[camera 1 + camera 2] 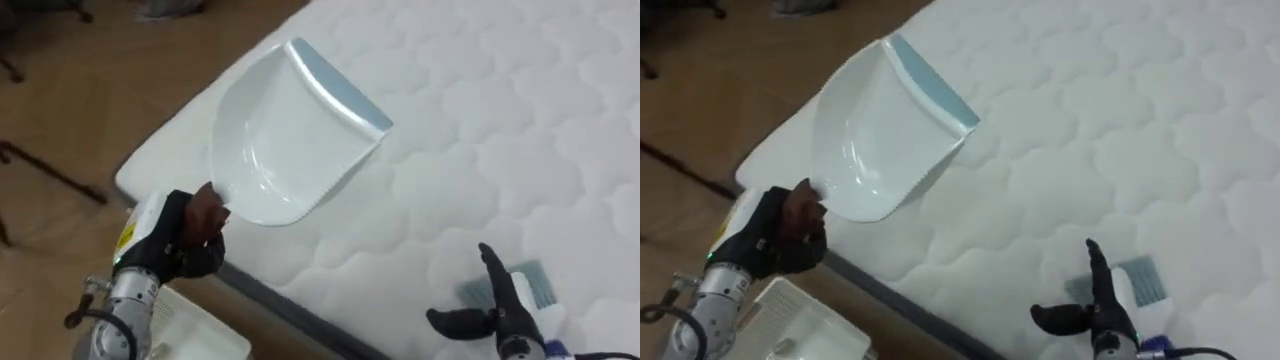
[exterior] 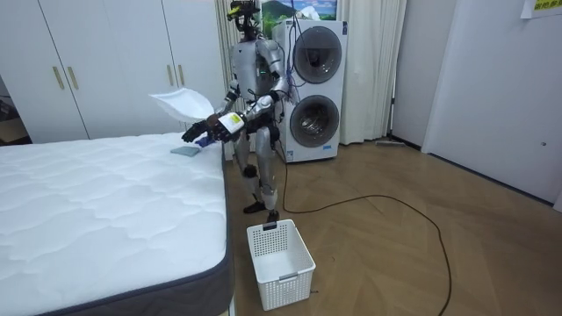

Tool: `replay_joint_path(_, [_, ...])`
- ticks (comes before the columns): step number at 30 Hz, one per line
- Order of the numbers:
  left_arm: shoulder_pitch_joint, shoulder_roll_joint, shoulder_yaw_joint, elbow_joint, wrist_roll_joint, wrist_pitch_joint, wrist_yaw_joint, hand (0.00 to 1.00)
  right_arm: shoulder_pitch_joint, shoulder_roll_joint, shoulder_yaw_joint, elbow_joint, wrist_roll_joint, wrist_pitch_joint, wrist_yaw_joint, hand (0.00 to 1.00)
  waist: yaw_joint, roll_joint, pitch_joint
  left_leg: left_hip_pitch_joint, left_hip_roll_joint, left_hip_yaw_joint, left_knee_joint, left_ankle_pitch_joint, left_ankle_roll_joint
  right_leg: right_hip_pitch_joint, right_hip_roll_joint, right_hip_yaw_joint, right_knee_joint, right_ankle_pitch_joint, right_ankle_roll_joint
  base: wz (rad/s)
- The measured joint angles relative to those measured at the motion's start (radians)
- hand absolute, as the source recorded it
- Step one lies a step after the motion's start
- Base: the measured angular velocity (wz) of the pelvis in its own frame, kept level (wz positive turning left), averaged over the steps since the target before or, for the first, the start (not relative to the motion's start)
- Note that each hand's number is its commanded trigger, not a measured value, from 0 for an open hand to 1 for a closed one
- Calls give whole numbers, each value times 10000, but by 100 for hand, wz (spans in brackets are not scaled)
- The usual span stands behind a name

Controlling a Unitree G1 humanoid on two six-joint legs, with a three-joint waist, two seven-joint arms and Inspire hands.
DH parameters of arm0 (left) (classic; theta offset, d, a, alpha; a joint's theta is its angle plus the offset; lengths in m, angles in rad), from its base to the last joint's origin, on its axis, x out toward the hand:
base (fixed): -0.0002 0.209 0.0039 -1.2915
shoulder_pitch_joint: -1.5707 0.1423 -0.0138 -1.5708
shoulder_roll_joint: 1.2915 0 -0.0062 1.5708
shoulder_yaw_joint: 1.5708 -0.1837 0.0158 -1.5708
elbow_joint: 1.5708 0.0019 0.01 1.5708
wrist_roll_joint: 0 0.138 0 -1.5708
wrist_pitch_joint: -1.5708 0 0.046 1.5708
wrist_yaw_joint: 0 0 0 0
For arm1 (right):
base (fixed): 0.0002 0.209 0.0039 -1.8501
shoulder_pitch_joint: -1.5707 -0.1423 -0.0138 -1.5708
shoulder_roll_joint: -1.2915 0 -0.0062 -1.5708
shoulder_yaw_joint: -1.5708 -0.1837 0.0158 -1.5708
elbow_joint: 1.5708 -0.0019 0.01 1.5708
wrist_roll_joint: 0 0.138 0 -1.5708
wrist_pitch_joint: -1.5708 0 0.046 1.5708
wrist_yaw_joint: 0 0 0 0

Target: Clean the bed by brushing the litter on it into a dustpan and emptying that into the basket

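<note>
My left hand (image 1: 185,235) is shut on the handle of a white dustpan (image 1: 290,135) with a pale blue lip. It holds the pan raised and tilted above the corner of the white quilted mattress (image 1: 480,130). In the room view the dustpan (image 2: 180,104) is up at chest height beside the bed (image 2: 97,211). A small blue-grey brush (image 1: 525,285) lies on the mattress at the lower right. My right hand (image 1: 500,310) is just beside it, with a straight finger and the thumb spread.
A white plastic basket (image 1: 195,330) stands on the wooden floor below the bed's corner, near my feet (image 2: 281,254). White wardrobes, two stacked washing machines (image 2: 312,88) and a curtain line the far wall.
</note>
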Motion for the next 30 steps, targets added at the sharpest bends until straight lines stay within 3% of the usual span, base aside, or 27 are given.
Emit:
replay_joint_path(1, [-1, -17, 0, 28, -70, -9, 9, 100, 15, 5, -3, -5, 0, 0, 2, 0, -67, 1, -1, -4, -1, -197, -11, 4, -8, 5, 77, 102, -47, 49, -15, -48])
replay_joint_path(3, [-27, -151, 0, 307, -148, -33, 221, 100, 159, 133, -277, -169, -180, 1, 76, 0, -556, -3, -11, 69, 26, -437, -7, 9, -37, 138, 281, 305, -285, 167, -36, -19])
replay_joint_path(4, [-6, -205, 0, 353, -135, -33, 284, 100, 170, 160, -364, -226, -232, 0, 141, 0, -605, 2, -14, 113, 30, -440, -13, 6, -42, 139, 299, 384, -306, 174, -43, -38])
replay_joint_path(7, [328, -405, 5, 362, -158, -44, 460, 100, 167, 208, -578, -633, -552, -63, 430, 0, -529, 66, -52, 323, 54, -649, -63, -60, -152, -99, 535, 1197, -286, 276, -144, -90])
replay_joint_path(10, [659, -532, 50, 359, -149, -57, 669, 100, 227, 215, -566, -980, -641, -176, 685, 0, -120, 127, -93, 531, -83, -2530, -64, -136, -264, -335, 946, 2349, -271, 468, -286, -124])
replay_joint_path(11, [824, -625, 149, 358, -151, -106, 782, 100, 229, 214, -565, -1124, -778, -176, 792, 0, -33, 172, -104, 644, -201, -3491, -75, -147, -283, -383, 1117, 2817, -269, 547, -328, -123])
replay_joint_path(12, [970, -717, 255, 359, -154, -127, 815, 100, 230, 212, -565, -1254, -921, -180, 901, 0, -18, 239, -112, 799, -238, -4094, -93, -159, -303, -383, 1261, 3206, -271, 606, -355, -116])
replay_joint_path(14, [1112, -721, 301, 362, -188, -261, 823, 100, 230, 201, -567, -1296, -1052, -190, 1092, 0, -45, 297, -159, 1013, -247, -4397, -215, -166, -315, -337, 1445, 3677, -246, 658, -381, -85])
replay_joint_path(18, [1263, -730, 350, 361, -858, -483, 834, 100, 231, 201, -616, -1320, -1210, -180, 1413, 0, -144, 305, -154, 1425, -206, -4415, -556, -171, -345, -519, 1802, 4549, -98, 773, -431, -72])
replay_joint_path(23, [1320, -731, 344, 363, -903, -483, 863, 100, 253, 290, -1014, -1319, -1399, -174, 1516, 0, -381, 298, -124, 1464, -175, -4415, -702, -190, -383, -685, 1950, 4843, -108, 924, -425, -23])
replay_joint_path(25, [1327, -730, 306, 364, -903, -483, 871, 73, 320, 294, -1092, -1296, -1471, -174, 1517, 0, -447, 262, -91, 1480, -177, -4413, -716, -192, -385, -718, 1981, 4938, -114, 959, -410, -10])
replay_joint_path(26, [1326, -737, 289, 364, -947, -483, 870, 0, 330, 301, -1097, -1281, -1501, -165, 1516, 0, -440, 257, -80, 1465, -176, -4394, -719, -210, -416, -729, 1997, 4976, -110, 983, -404, -13])
replay_joint_path(30, [1316, -752, 114, 368, -1021, -483, 870, 0, 337, 395, -1072, -1282, -1306, -153, 1439, 0, -487, 277, -14, 1346, -209, -4325, -719, -362, -433, -930, 2015, 5052, 83, 990, -345, -8])
